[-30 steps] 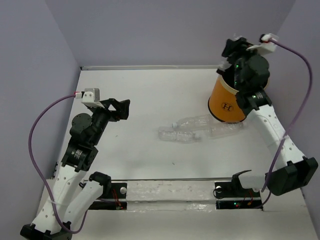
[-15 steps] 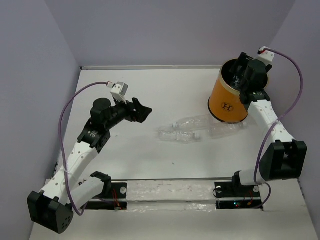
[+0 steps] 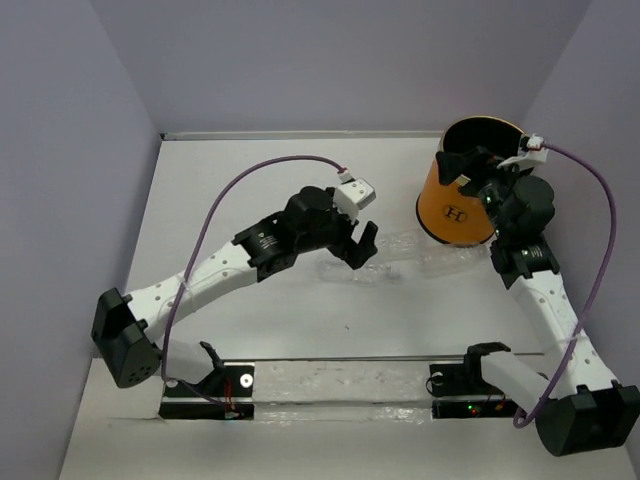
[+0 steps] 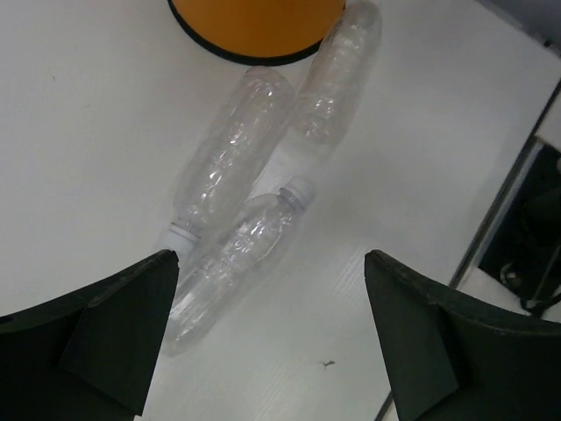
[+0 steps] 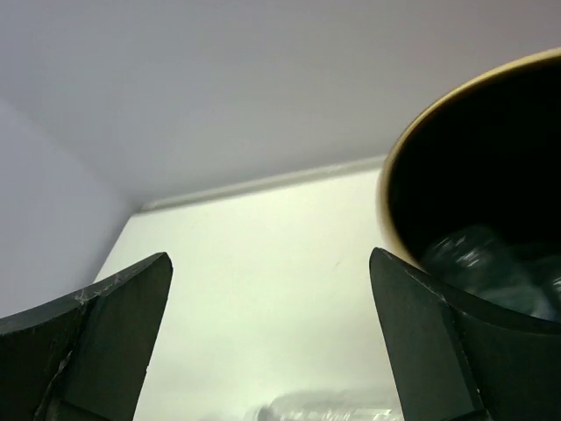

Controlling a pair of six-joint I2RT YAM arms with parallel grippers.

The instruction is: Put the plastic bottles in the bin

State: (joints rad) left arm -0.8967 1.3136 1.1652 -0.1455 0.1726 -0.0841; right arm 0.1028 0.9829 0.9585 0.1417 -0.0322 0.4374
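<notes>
While our left gripper (image 3: 357, 247) hangs, fingers apart, over plastic bottles (image 4: 232, 158) mid-frame, our right gripper (image 3: 466, 164) gapes (empty) by the bin (image 3: 455, 212), upper right.

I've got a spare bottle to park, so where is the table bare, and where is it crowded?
Bare: the far-left table, between the back wall and the left arm, and the strip between the bottles and the front rail. Crowded: beside the bin, where three bottles lie close together under the open left gripper.
</notes>
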